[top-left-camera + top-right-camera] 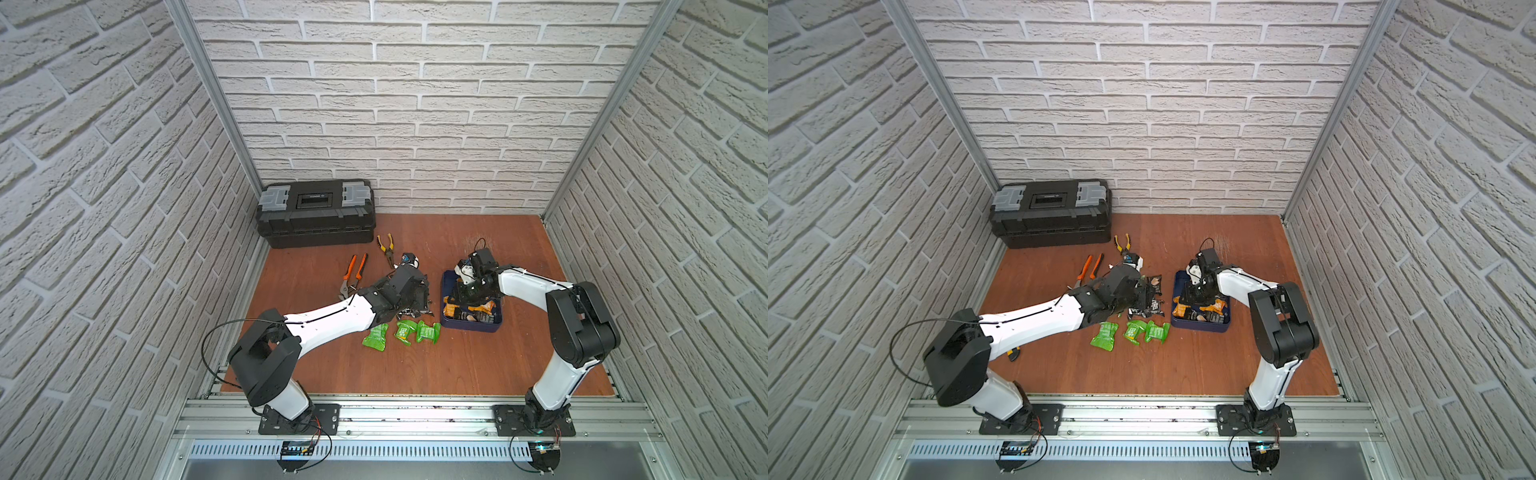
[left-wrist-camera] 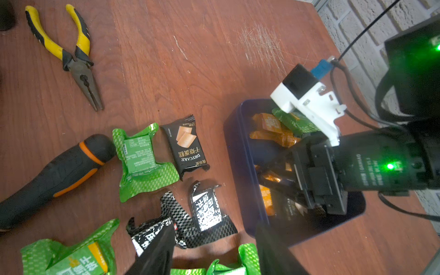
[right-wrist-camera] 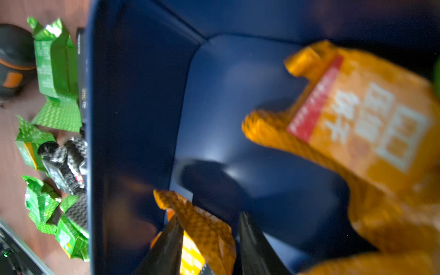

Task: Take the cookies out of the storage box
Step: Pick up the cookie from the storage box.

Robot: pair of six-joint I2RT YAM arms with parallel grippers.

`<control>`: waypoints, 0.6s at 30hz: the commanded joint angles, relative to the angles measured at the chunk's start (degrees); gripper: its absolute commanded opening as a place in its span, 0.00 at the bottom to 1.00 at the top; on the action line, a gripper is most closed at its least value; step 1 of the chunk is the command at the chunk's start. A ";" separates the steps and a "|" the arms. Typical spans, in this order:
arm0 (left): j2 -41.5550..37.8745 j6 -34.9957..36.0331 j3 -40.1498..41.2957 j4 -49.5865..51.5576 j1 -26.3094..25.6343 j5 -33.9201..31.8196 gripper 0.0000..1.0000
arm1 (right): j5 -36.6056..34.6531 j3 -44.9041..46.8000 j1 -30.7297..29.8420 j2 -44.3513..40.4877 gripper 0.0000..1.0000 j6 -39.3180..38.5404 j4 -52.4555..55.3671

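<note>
The navy storage box [image 1: 469,328] [image 1: 1200,326] sits right of centre with orange and black cookies [image 1: 478,309] inside. Green cookies [image 1: 401,332] [image 1: 1131,330] and black ones [image 2: 185,145] lie on the wood to its left. My right gripper [image 1: 467,293] [image 3: 209,215] reaches down into the box, where the blurred right wrist view shows its jaws closing on an orange packet [image 3: 204,228]. A second orange packet [image 3: 357,123] lies beside it. My left gripper [image 1: 417,299] [image 2: 215,225] hovers open over the loose pile beside the box wall [image 2: 234,142], with nothing between its fingers.
A black toolbox [image 1: 316,214] stands at the back left. Orange-handled pliers [image 1: 353,276] and yellow-handled pliers [image 1: 386,247] [image 2: 71,54] lie in front of it. A black-and-orange screwdriver handle [image 2: 54,176] rests by the green packets. Brick walls close in three sides.
</note>
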State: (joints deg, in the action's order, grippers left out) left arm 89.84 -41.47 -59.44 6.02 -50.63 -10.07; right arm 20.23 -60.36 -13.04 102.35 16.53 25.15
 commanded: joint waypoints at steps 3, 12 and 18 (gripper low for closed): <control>-2.12 -0.80 1.21 -1.35 -0.15 -0.95 0.60 | 0.10 -0.90 -0.50 -0.16 0.28 0.80 -1.92; -2.74 -0.80 2.04 -2.04 -0.08 -1.46 0.59 | -3.55 -0.14 -0.48 -6.12 0.10 -0.45 2.01; -3.17 -0.98 2.55 -2.42 -0.08 -1.80 0.59 | -8.91 0.83 -0.45 -10.63 0.09 -0.07 1.63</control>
State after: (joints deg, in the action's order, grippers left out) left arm 88.47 -42.19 -58.00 5.54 -50.65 -10.90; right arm 14.63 -60.29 -13.13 94.91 16.71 27.22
